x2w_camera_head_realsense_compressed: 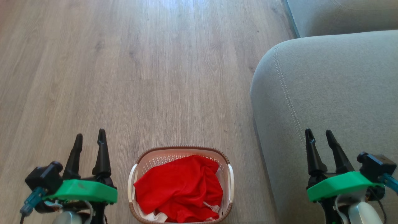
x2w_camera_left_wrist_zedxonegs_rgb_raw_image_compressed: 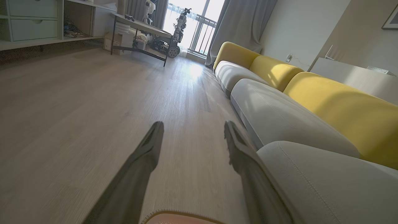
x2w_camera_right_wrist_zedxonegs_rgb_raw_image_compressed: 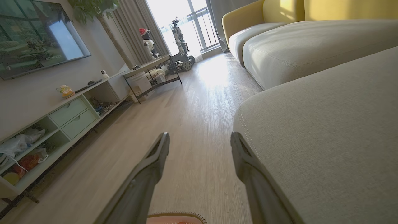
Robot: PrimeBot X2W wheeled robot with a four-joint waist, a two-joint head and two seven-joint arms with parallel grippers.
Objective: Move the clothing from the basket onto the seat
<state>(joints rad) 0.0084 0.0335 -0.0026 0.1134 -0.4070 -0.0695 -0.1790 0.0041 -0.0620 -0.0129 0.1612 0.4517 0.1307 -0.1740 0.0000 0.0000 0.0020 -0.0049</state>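
Observation:
The cream basket with a brown rim stands on the wooden floor at the bottom centre of the head view. Bright red clothing fills it, with a bit of white fabric showing at the near edge. The grey-green seat with pale double stitching lies to the basket's right. My left gripper hovers open to the left of the basket, empty. My right gripper stands open over the seat's front, empty. The basket's rim peeks in at the bottom of the left wrist view, and the rim also in the right wrist view.
Wooden floor stretches ahead and to the left. A second seat cushion lies beyond the first, with yellow backrests behind. A low shelf unit, a table and other robots stand far off by the window.

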